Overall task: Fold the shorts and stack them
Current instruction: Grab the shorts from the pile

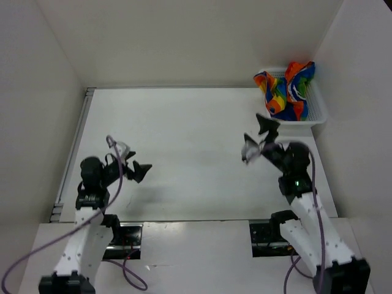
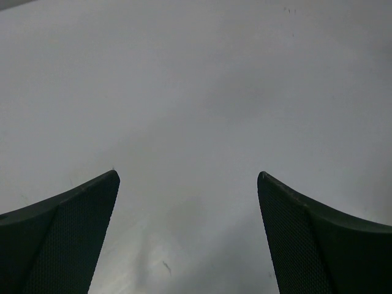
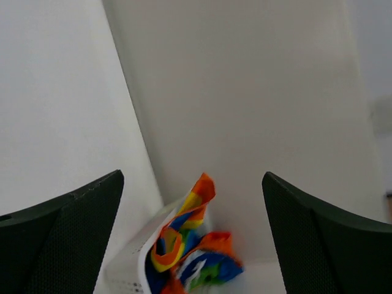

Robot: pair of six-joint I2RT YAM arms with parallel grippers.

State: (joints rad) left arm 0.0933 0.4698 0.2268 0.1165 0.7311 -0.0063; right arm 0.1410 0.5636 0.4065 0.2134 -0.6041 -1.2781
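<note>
Top external view: the shorts (image 1: 286,89) lie crumpled in a white basket (image 1: 320,114) at the far right corner. The right gripper (image 1: 258,138), spread wide, faces them, seemingly to fetch them; the left gripper (image 1: 131,160), also spread, hovers near the left edge.

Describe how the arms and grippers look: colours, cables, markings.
Both arms have white lower links with black joints and wrists. A purple cable trails along the left arm, and another along the right arm, which shows a small green light. The left gripper and right gripper have black tapered fingers with a fine dotted texture.
</note>
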